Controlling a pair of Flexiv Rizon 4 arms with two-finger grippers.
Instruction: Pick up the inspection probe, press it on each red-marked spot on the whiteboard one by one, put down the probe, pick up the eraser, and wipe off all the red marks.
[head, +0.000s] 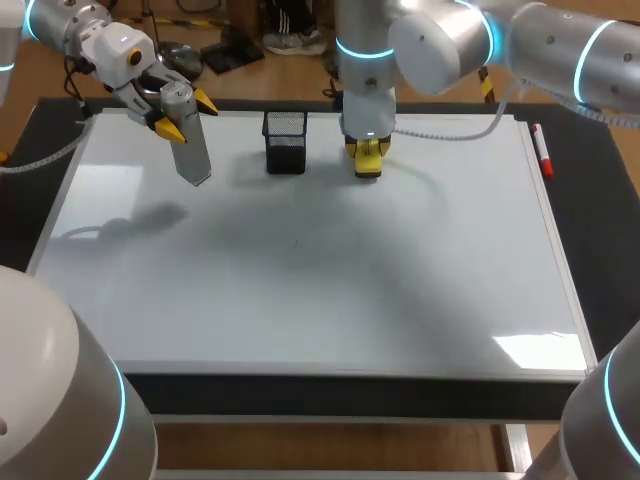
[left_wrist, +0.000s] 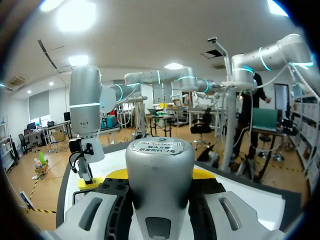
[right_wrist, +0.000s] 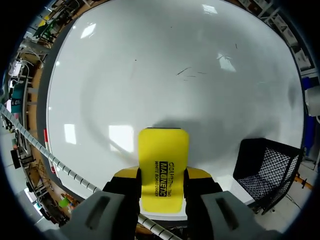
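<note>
Head: L gripper (head: 188, 115) clenched on the probe (head: 190, 150), tilted, tip over the whiteboard (head: 300, 290) at its 10 o'clock, prob parked clear of wiping. R gripper (head: 368, 150) grasps the eraser (head: 368, 166) at 12 o'clock, near the mesh holder (head: 285, 140); no red marks visible

L wrist: probe pinched between both fingers

R wrist: eraser pinched by its long sides, free end toward the board, prob for wiping; holder at gripper's 3 o'clock

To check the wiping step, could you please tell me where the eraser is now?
In the head view, the yellow eraser sits clamped in the right gripper near the far edge of the whiteboard, right of the black mesh basket.
</note>
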